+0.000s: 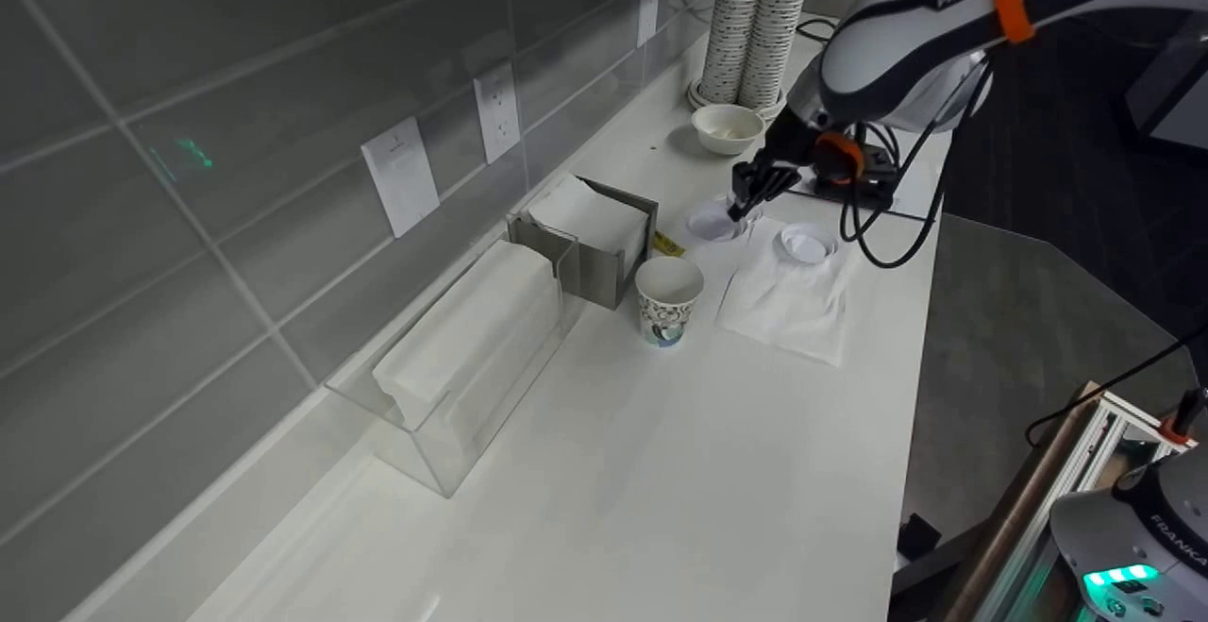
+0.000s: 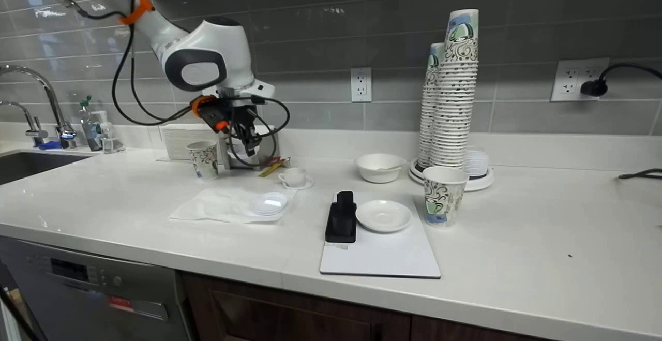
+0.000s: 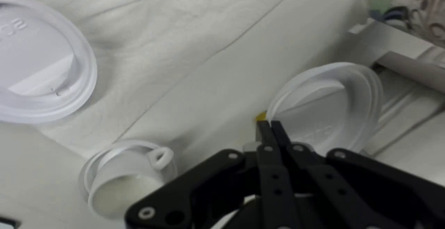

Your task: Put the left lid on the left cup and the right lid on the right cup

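Observation:
A white lid (image 3: 323,117) hangs tilted from my gripper (image 3: 272,123), which is shut on its rim. In an exterior view the gripper (image 1: 741,207) holds this lid (image 1: 713,223) above the counter. Another white lid lies on a napkin and shows in both exterior views (image 1: 808,243) (image 2: 269,204) and at the wrist view's left (image 3: 38,62). A patterned paper cup (image 1: 668,296) stands upright and open near the napkin boxes; it also shows in an exterior view (image 2: 202,160) and partly in the wrist view (image 3: 413,10). Another open patterned cup (image 2: 445,196) stands farther right.
A napkin (image 2: 207,206) lies on the counter. A small teacup (image 2: 295,176) on a saucer stands behind it. Napkin boxes (image 1: 472,339) stand along the wall. A bowl (image 2: 380,167), tall cup stacks (image 2: 455,103) and a white board (image 2: 382,258) bearing a plate are to the right.

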{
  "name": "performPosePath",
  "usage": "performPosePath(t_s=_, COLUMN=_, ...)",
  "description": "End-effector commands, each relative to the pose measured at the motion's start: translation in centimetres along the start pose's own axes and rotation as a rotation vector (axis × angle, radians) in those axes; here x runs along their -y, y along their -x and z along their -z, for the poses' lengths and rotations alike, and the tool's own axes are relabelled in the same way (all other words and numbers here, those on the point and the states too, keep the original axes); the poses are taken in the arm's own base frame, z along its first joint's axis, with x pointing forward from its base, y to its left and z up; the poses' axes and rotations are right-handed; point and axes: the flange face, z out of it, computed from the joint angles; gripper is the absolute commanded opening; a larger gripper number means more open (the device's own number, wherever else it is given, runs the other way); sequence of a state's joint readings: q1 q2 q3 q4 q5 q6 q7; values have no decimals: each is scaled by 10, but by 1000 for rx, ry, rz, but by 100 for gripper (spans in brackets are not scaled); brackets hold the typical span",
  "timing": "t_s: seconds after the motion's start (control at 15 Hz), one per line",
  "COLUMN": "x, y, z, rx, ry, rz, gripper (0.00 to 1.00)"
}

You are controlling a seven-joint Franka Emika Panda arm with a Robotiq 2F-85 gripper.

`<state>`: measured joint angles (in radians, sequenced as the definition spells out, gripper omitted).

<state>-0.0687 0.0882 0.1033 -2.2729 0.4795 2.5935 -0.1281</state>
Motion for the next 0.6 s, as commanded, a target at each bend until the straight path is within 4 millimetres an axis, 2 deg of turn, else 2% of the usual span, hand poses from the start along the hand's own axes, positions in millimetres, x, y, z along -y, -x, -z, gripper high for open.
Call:
performPosePath(t_s=0.0, x=17, y=7, z=57, rx=-26, ry=-117, rz=72, gripper=0)
performPosePath(t_s=0.13, x=35, y=12, z=72, rx=-22, ry=-147, rz=135, gripper=0)
performPosePath(t_s=0.27, x=58, y=20, z=78, rx=-1, ry=-179, rz=197, gripper=0)
performPosePath(t_s=0.53, x=93, y=38, z=71, rx=38, ry=-189, rz=286, gripper=0)
